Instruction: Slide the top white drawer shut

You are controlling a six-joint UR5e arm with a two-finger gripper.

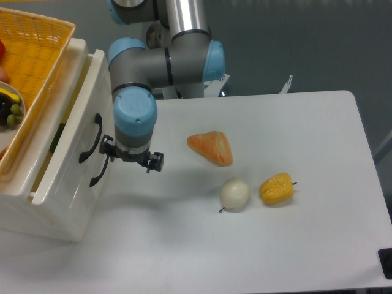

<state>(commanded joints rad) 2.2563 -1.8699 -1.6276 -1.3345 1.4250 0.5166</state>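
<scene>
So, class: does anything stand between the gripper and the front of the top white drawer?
Nothing visible does. The gripper hangs right beside the top white drawer, by its black handle.

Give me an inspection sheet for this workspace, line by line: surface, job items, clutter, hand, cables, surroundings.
Surface: white table, bare around the food items.
Job's things: top white drawer not fully shut, a gap showing along its top edge.
Clutter: orange wedge-shaped food, white round food, yellow pepper; yellow wicker basket on the cabinet.
Hand: the hand is close beside the drawer front; fingers visible below the wrist, contact unclear.
Cables: nothing seen.
Surroundings: grey wall behind; a dark object at the lower right edge.
</scene>
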